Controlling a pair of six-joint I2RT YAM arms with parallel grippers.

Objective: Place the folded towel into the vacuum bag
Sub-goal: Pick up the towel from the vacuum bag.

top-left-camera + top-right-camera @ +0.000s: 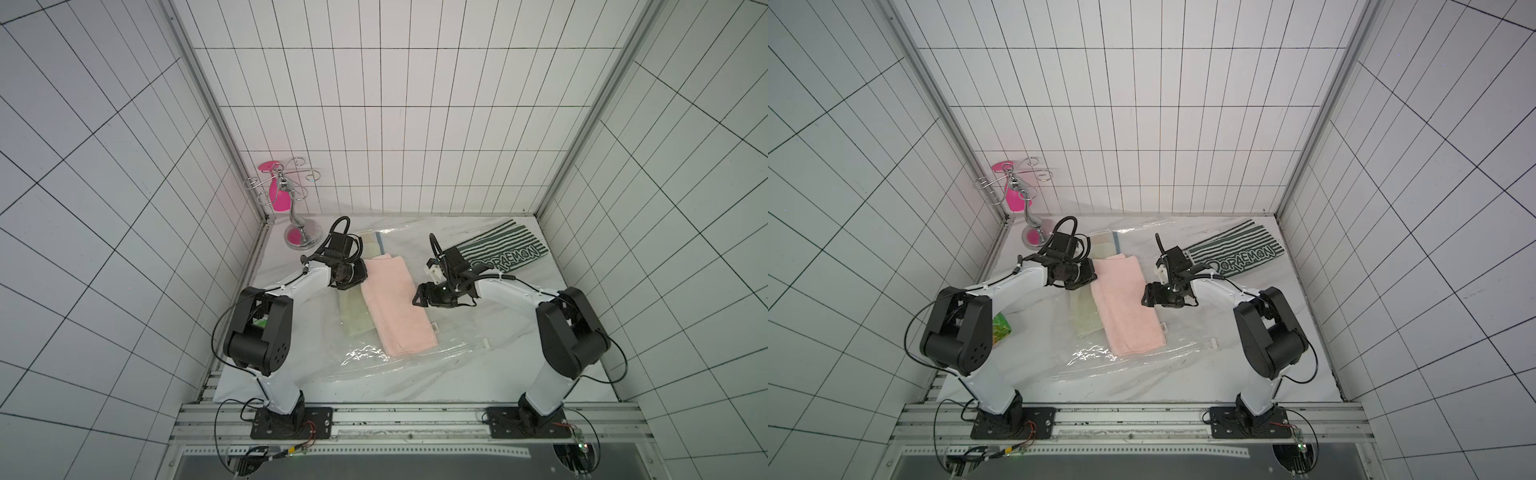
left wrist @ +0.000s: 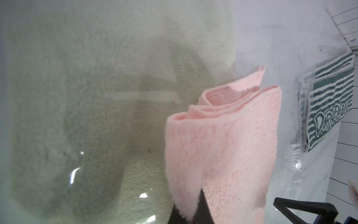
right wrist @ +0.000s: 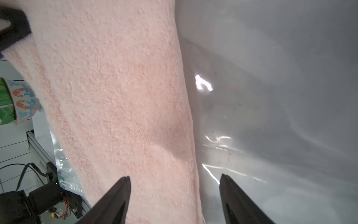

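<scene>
Plastic first: nearest me, low in both top views, lies the crinkly zip edge of the large clear vacuum bag, with its small white slider clip to the right. The folded pink terry towel lies across the bag at mid frame. No glossy film shows over it in either wrist view, so I judge it to be on top of the plastic, not inside.

Its long axis runs from lower right to upper left. The near short end sits just by the zip edge and the layered fold end points at the back wall. A pale green fleecy towel beside it shows through the film, apparently already bagged.

The right gripper stands with jaws apart, holding nothing, straddling the towel's right edge. The left gripper is clamped on the towel's left edge near the far end.

To do this well, I'd have the free gripper pinch only the top sheet at the zip edge and lift it. The towel could then be drawn back and fed in lengthwise, kept flat so the folds don't spill.

Farther off, at upper right, lies a green-and-white striped towel.
</scene>
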